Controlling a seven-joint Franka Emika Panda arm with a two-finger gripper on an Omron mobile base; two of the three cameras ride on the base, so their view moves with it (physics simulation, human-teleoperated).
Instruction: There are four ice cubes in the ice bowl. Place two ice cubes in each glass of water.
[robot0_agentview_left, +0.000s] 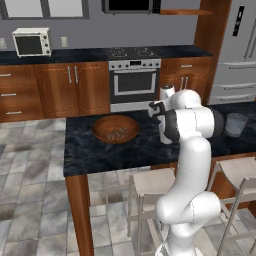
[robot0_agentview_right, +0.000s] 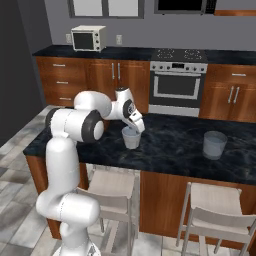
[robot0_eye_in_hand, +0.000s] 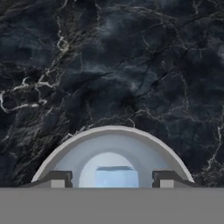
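Note:
My gripper points straight down into one glass of water, its dark fingertips spread wide over the rim. A pale blue ice cube lies inside that glass, apart from both fingertips. From the right base, the gripper hangs just over the same glass on the dark marble counter. The second glass stands farther right, also seen as a tumbler in the left base view. The ice bowl sits left of the arm, with small pale ice cubes faintly showing inside.
The black marble island counter carries all of it. Stools stand along its near side. An oven and wooden cabinets line the far wall, with a toaster oven on the back counter.

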